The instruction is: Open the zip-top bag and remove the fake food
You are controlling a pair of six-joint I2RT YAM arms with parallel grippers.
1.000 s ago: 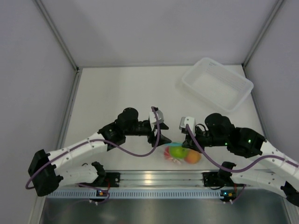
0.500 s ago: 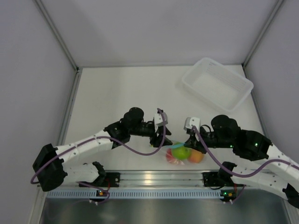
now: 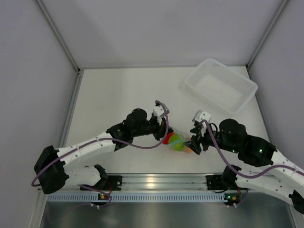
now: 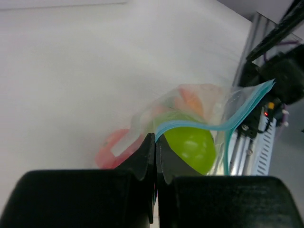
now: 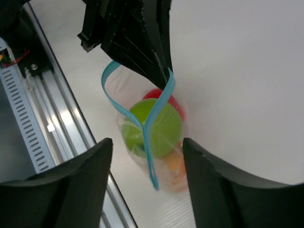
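The zip-top bag (image 3: 176, 141) is a clear pouch with a light blue strip (image 5: 148, 142), and its mouth is partly parted. Inside it sits the fake food: a green fruit (image 5: 159, 128), a red one (image 5: 175, 101) and an orange one (image 5: 175, 168). My left gripper (image 4: 156, 138) is shut on one side of the blue strip (image 4: 199, 126), right beside the green fruit (image 4: 192, 145). My right gripper (image 5: 147, 142) stands open just above the bag and holds nothing, one finger on each side. From above, the two grippers (image 3: 165, 134) (image 3: 194, 140) flank the bag.
A translucent white bin (image 3: 221, 85) stands at the back right, nothing in it. The aluminium rail (image 3: 156, 180) with the arm bases runs along the near edge, close to the bag. Grey walls enclose the white table (image 3: 118, 90).
My left gripper has closed on the bag's blue strip. My right gripper has opened and let go. The bag has shifted up and left, away from the rail.
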